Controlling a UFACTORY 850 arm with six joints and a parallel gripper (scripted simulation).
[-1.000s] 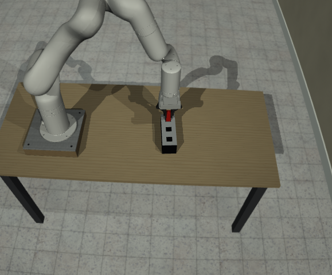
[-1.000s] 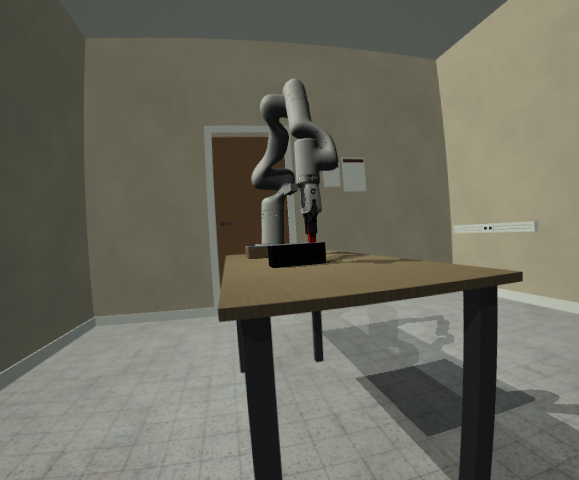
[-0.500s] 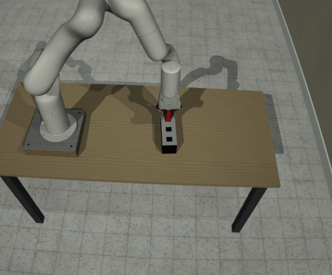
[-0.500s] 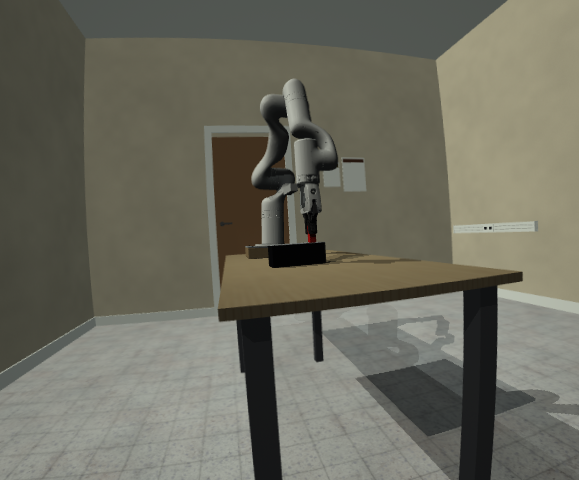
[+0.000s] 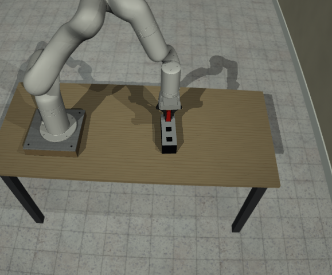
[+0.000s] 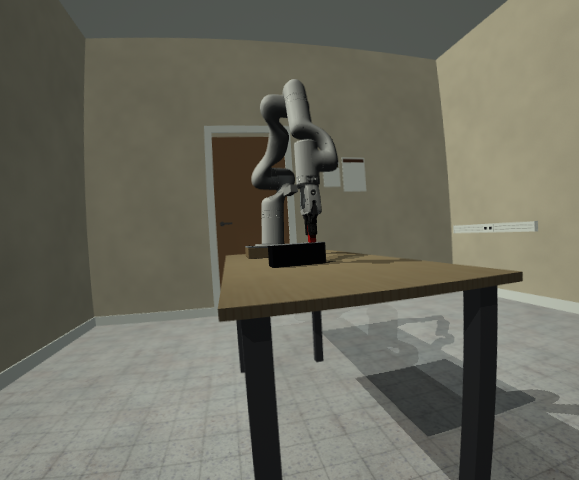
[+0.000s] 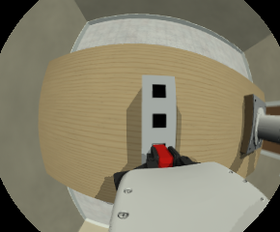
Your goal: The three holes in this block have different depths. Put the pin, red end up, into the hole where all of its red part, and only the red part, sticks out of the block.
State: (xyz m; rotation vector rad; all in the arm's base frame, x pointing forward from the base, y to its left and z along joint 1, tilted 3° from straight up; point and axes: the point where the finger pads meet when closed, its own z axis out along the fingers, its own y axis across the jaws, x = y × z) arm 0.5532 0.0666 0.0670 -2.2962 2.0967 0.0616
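Observation:
A long block (image 5: pixel 169 138) (image 6: pixel 296 254) (image 7: pixel 158 119) with a grey top and black sides lies in the middle of the wooden table (image 5: pixel 225 148) (image 6: pixel 361 281). Two square holes (image 5: pixel 168 129) (image 5: pixel 168 138) (image 7: pixel 158 91) (image 7: pixel 158 120) show open in its top. The pin (image 5: pixel 168 116) (image 6: pixel 311 237) (image 7: pixel 159 155) stands upright in the block's far hole, red part showing above the top. My gripper (image 5: pixel 168 110) (image 6: pixel 310 223) (image 7: pixel 160 154) is straight above that hole and is shut on the pin's red end. The pin's lower part is hidden in the block.
The arm's base (image 5: pixel 54 134) sits on a grey plate at the table's left end. The table edge lies well beyond the block on every side. A door and walls stand behind in the exterior view.

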